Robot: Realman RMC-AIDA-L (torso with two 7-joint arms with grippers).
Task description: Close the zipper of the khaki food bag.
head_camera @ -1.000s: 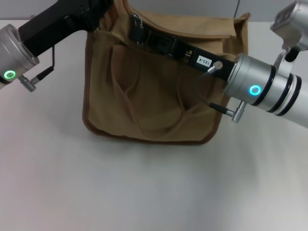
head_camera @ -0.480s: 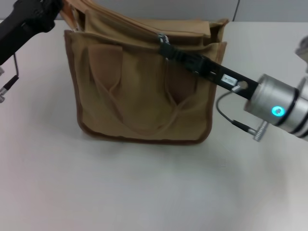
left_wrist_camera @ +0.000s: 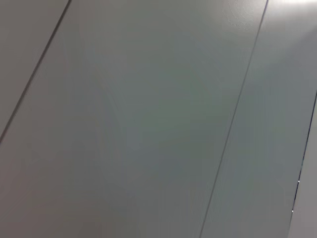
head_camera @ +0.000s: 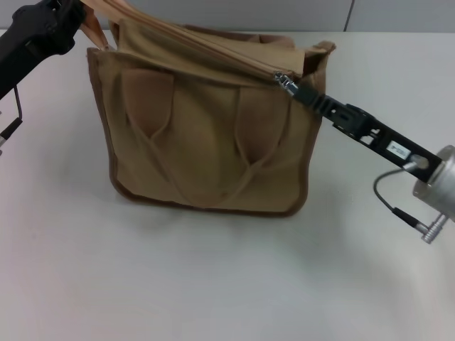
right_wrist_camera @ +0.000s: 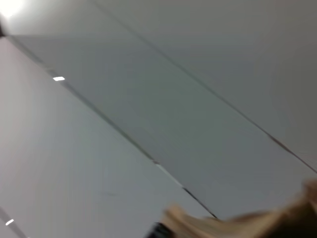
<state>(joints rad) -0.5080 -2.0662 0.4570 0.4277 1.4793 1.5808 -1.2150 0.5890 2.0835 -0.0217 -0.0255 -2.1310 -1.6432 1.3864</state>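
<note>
Two grippers work the khaki food bag [head_camera: 206,135]: the right gripper [head_camera: 297,90] clamps the zipper [head_camera: 285,80] pull, the left gripper [head_camera: 75,14] pins the far corner. If the left grip slips, the bag could drag across the worktop [head_camera: 213,277] and jam the slider.

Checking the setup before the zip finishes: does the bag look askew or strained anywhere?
Yes. The khaki food bag is pulled out of square: the left gripper hoists its far-left top corner while the right gripper tugs the zipper pull rightward.

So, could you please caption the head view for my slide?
Right gripper pulls the zipper along the khaki food bag while the left gripper holds its far end.
</note>
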